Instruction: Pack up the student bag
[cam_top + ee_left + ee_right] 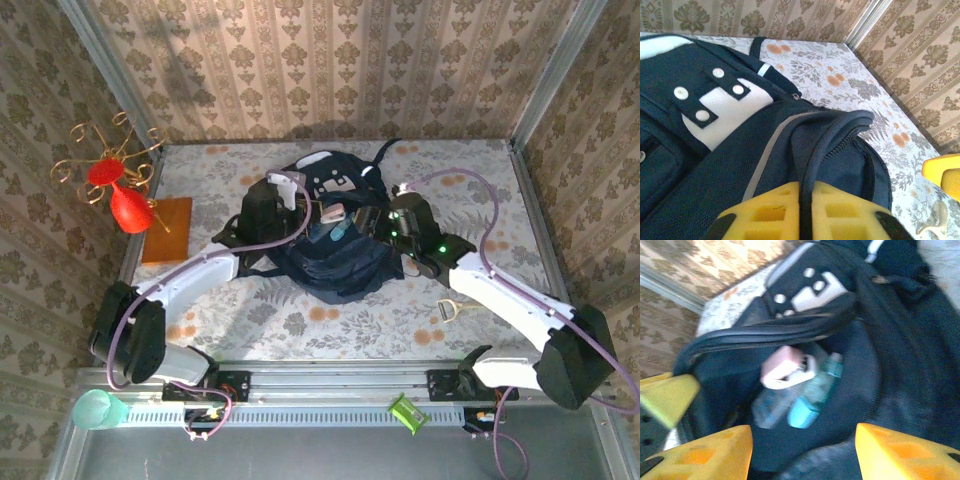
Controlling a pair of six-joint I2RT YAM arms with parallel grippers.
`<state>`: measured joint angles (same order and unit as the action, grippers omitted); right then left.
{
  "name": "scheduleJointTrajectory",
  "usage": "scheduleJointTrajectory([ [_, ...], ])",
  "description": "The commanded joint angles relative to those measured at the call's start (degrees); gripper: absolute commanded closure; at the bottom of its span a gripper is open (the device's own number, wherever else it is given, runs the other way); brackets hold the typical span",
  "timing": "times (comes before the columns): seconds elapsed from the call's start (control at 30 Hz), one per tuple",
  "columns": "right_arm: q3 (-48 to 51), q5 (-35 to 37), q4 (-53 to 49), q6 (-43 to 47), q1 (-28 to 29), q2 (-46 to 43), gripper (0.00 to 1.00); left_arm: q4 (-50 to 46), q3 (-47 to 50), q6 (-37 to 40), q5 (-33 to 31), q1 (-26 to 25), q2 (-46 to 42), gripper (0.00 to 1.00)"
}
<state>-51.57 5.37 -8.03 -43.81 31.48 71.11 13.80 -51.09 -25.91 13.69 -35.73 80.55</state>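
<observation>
One navy student bag (330, 268) gapes open, its white patch (737, 112) studded with snaps (680, 92).

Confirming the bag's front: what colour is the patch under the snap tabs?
White patch, clearest in left wrist view.

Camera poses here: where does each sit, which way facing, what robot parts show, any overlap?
Top: above and behind the bases, looking down at the table; both arms show, at the backpack.
Left wrist: low on the backpack, facing across it toward a wall corner; left gripper pinches its rim.
Right wrist: above the opening, looking into the backpack; right gripper open.
Shared: both wrist views catch the white studded patch.
</observation>
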Motion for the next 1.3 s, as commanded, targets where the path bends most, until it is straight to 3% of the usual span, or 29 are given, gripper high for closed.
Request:
scheduleJointTrajectory([
  [0.0, 3.8, -0.19, -4.53, 0.49, -4.32, 0.34, 0.41, 4.14, 2.61, -1.24, -0.67, -2.25, -1.8, 0.77],
  [0.17, 5.2, -5.56, -1.5, 0.86, -9.55, 0.08, 0.41, 0.66, 6.55, 0.51, 0.47, -8.16, -2.86, 0.5],
  [0.3, 3.86, -6.02, -3.38, 4.13, -9.6, -1.25, 0.41, -4.06, 8.38, 2.8, 6.36, -9.17, -5.44, 0.4],
  [0.5, 1.18, -9.7, 1.15, 8.44, -5.1, -0.08, 0.45, -7.31, 8.36, 1.84, 9.65, -3.12, -11.98, 0.36],
  [0.63, -4.78, -6.28, -1.15, 12.29, 1.11, 6.82, 0.46, -10.57, 9.1, 0.73, 0.82, 2.04, -15.52, 0.31],
  [0.83, -9.39, 10.34, -9.02, 15.77, 6.75, 10.22, 0.49, -16.45, 7.06, 0.02, -10.99, 7.7, -13.04, 0.3],
  [0.9, -9.75, 11.29, -8.39, 18.55, 7.63, 9.76, 0.48, -16.54, 6.36, -1.39, -10.74, 8.78, -10.02, 0.3],
  [1.0, -10.83, 5.74, -5.03, 20.95, 8.33, 12.32, 0.48, -13.15, 6.53, -4.7, -6.32, 9.2, -5.94, 0.3],
  [1.13, -13.26, 3.14, -6.53, 19.36, 8.24, 20.25, 0.52, -11.03, 4.62, -6.65, -0.7, 9.19, -0.53, 0.3],
  [1.27, -10.11, 2.56, -4.26, 17.88, 7.5, 21.95, 0.57, -11.35, 2.85, -6.06, 0.91, 9.21, 2.94, 0.33],
])
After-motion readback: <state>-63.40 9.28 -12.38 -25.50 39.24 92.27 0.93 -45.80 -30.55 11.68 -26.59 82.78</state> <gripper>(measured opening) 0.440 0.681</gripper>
